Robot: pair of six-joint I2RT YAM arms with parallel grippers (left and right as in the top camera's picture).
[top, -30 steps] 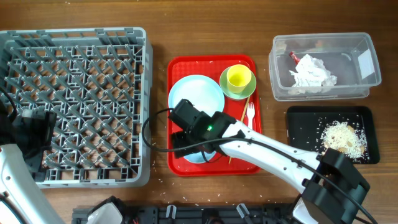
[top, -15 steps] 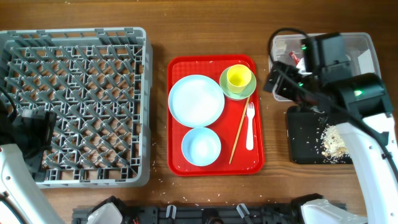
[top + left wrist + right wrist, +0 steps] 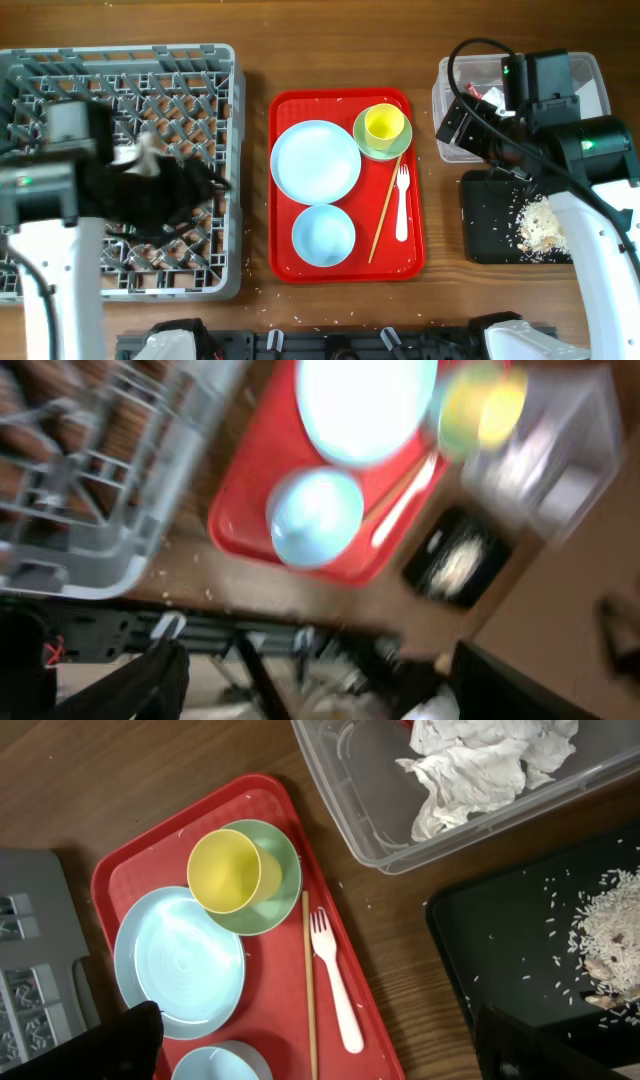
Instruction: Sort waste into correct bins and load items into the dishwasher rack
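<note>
The grey dishwasher rack (image 3: 120, 170) fills the left of the table. My left gripper (image 3: 195, 185) hovers over its middle, blurred, open and holding nothing; its wrist view shows the bowl (image 3: 315, 518) below. On the red tray (image 3: 345, 262) lie a pale blue plate (image 3: 315, 160), a bowl (image 3: 323, 235), a green saucer (image 3: 395, 148) with a yellow cup (image 3: 384, 123), chopsticks (image 3: 384, 212) and a white fork (image 3: 402, 205). My right gripper (image 3: 315, 1020) hangs open high between the tray and the clear tub (image 3: 350, 780), which holds the napkin (image 3: 480, 765). Rice (image 3: 545, 225) lies in the black tray (image 3: 490, 215).
Stray rice grains dot the wood near the tray's front edge and around the black tray. My right arm (image 3: 560, 130) covers much of the clear tub in the overhead view. A black frame (image 3: 330, 345) runs along the table's near edge.
My right arm left the bowl on the red tray and swung up to the tub side. My left arm has swept from the left edge out over the rack.
</note>
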